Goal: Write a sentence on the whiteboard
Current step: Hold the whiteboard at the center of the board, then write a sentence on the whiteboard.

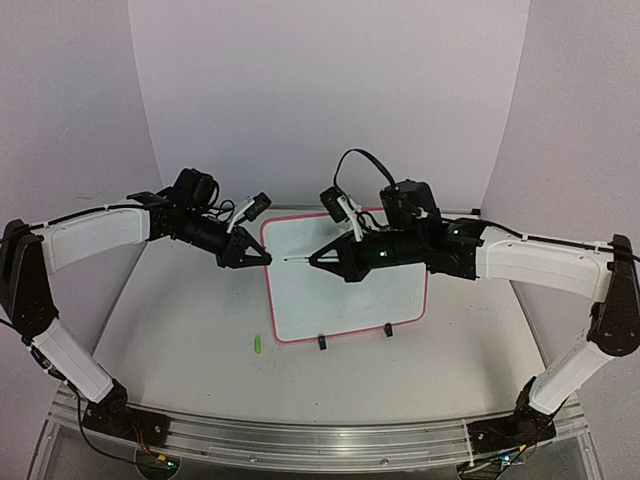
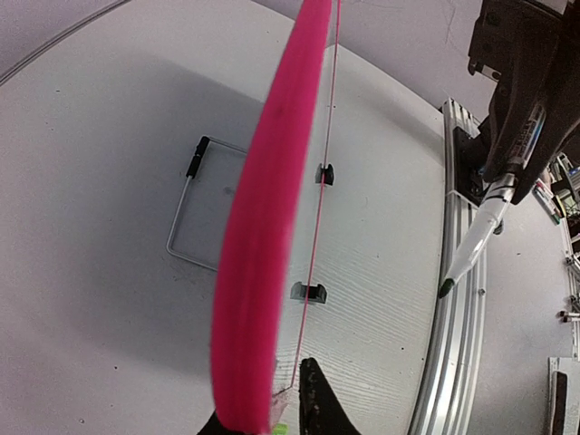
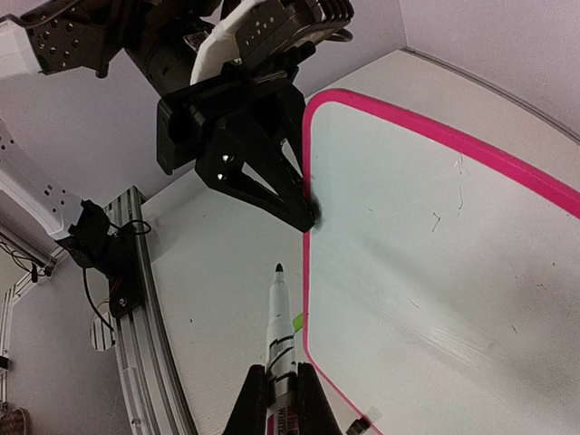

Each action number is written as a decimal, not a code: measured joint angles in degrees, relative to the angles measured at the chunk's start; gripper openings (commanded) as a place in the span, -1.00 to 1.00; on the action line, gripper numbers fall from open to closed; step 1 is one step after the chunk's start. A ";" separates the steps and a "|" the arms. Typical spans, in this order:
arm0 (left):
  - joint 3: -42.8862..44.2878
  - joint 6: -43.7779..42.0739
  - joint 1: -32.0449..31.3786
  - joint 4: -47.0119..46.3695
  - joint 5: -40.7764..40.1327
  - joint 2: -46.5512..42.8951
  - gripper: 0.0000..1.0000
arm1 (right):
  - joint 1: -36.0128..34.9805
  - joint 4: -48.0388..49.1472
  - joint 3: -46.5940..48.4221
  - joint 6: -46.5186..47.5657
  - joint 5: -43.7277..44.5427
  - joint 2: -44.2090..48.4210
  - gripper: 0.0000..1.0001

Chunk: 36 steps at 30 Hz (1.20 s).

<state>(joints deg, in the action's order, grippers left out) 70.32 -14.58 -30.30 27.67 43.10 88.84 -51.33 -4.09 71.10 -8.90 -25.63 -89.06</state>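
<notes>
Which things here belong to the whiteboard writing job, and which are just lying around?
Job:
whiteboard, held at its edge by the left gripper
marker, in the right gripper

Lying about:
small green piece on the table, maybe the marker's cap

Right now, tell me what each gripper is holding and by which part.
The left gripper pinches the whiteboard by the pink frame on its left edge. The right gripper holds a marker by its barrel, tip pointing toward the board.
</notes>
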 measured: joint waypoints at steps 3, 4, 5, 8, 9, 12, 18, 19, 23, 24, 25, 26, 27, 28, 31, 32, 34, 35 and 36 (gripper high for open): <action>0.00 -0.64 0.02 0.03 -0.46 0.00 -0.83 | -0.38 -0.09 1.30 0.52 0.98 -1.60 -1.00; 0.00 -0.81 0.04 0.01 -0.65 0.00 -0.86 | -0.46 -0.10 1.67 0.70 1.24 -2.04 -1.00; 0.00 -0.96 0.04 0.02 -0.80 0.00 -0.89 | -0.53 -0.14 2.08 0.89 1.47 -2.47 -1.00; -0.02 -1.11 0.04 0.34 -0.45 0.00 -0.96 | -0.74 -0.25 3.37 1.43 2.01 -3.79 -1.00; -0.02 -1.17 0.03 0.63 -0.02 -0.01 -0.98 | -0.77 -0.24 3.65 1.53 2.08 -4.16 -1.00; -0.20 -1.62 0.00 0.82 0.30 -0.09 -1.00 | -0.86 -0.32 4.01 1.85 2.23 -4.90 -1.00; -0.68 -2.13 -0.02 0.77 0.27 -0.48 -1.00 | -0.90 -0.41 4.60 2.25 2.23 -5.48 -1.00; -0.70 -2.16 -0.02 0.77 0.27 -0.50 -1.00 | -0.90 -0.46 4.66 2.28 2.23 -5.54 -1.00; -0.72 -2.19 -0.02 0.77 0.27 -0.50 -1.00 | -0.90 -0.54 5.03 2.37 2.27 -5.87 -1.00; -0.72 -2.19 -0.02 0.77 0.27 -0.51 -1.00 | -0.90 -0.54 5.21 2.41 2.29 -6.00 -1.00; -0.72 -2.19 -0.02 0.77 0.27 -0.52 -1.00 | -0.90 -0.51 5.37 2.44 2.32 -6.16 -1.00; -0.72 -2.19 -0.02 0.77 0.27 -0.52 -1.00 | -0.92 -0.49 5.49 2.44 2.40 -6.36 -1.00; -0.72 -2.19 -0.02 0.77 0.25 -0.52 -1.00 | -0.90 -0.49 5.65 2.44 2.48 -6.63 -1.00; -0.72 -2.19 -0.02 0.77 0.27 -0.52 -1.00 | -0.92 -0.51 5.81 2.44 2.58 -6.93 -1.00; -0.72 -2.19 -0.02 0.77 0.27 -0.52 -1.00 | -0.90 -0.58 6.24 2.44 3.04 -7.88 -1.00; -0.72 -2.19 -0.02 0.77 0.27 -0.52 -1.00 | -0.90 -0.65 6.33 2.44 3.27 -8.19 -1.00; -0.72 -2.19 -0.02 0.77 0.25 -0.53 -1.00 | -0.92 -0.76 6.40 2.44 3.69 -8.63 -1.00; -0.72 -2.19 -0.02 0.77 0.25 -0.55 -1.00 | -0.90 -0.87 6.40 2.44 3.90 -8.77 -1.00; -0.72 -2.19 -0.02 0.77 0.25 -0.53 -1.00 | -0.90 -0.92 6.40 2.44 4.04 -8.87 -1.00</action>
<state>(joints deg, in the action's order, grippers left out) 69.60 -16.78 -30.33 28.45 43.35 88.31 -52.23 -5.01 77.49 -6.46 -21.59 -97.93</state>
